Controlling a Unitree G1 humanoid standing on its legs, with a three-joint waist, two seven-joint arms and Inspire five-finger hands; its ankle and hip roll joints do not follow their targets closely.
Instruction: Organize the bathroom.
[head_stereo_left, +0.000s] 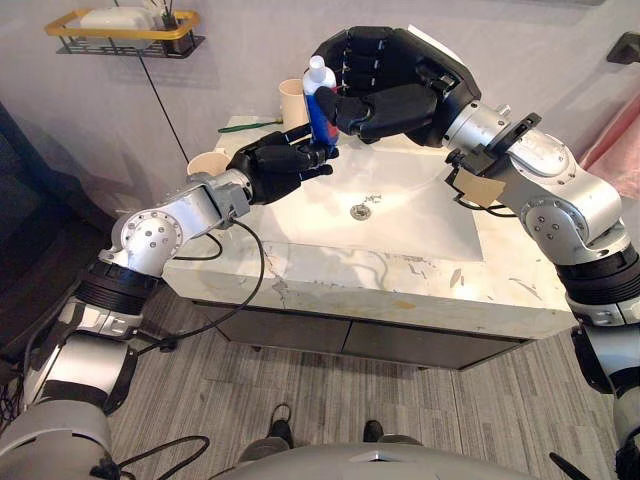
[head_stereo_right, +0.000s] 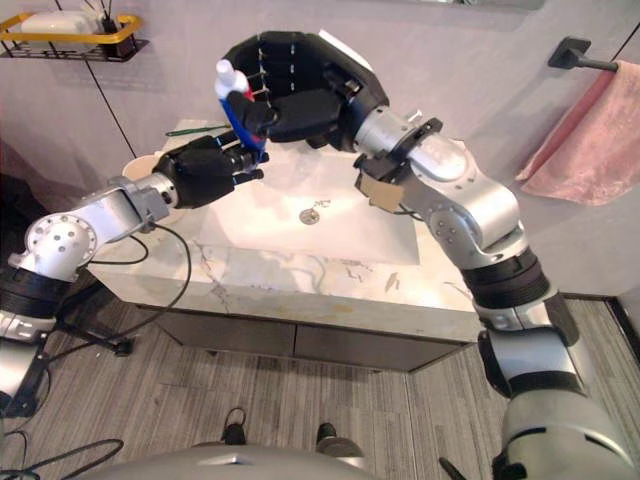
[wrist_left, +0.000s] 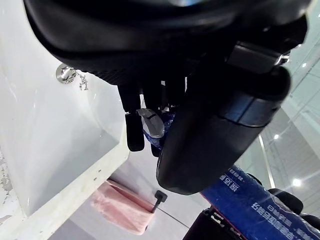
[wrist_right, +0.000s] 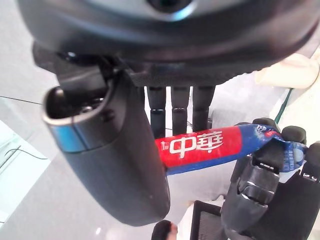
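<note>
Careful: left hand (head_stereo_left: 275, 165) pinches the toothpaste tube (head_stereo_left: 322, 112), right hand (head_stereo_left: 385, 75) half-curled around it; a mistimed release drops it into the sink (head_stereo_left: 400, 215).

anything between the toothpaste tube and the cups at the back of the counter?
Nothing visible. Both the left hand and the right hand are curled on the toothpaste tube, held upright above the sink. The beige cup stands just behind it, the air between open.

Silver-grey jointed arms with black bands, each ending in a dark hand (head_stereo_left: 390, 85)
</note>
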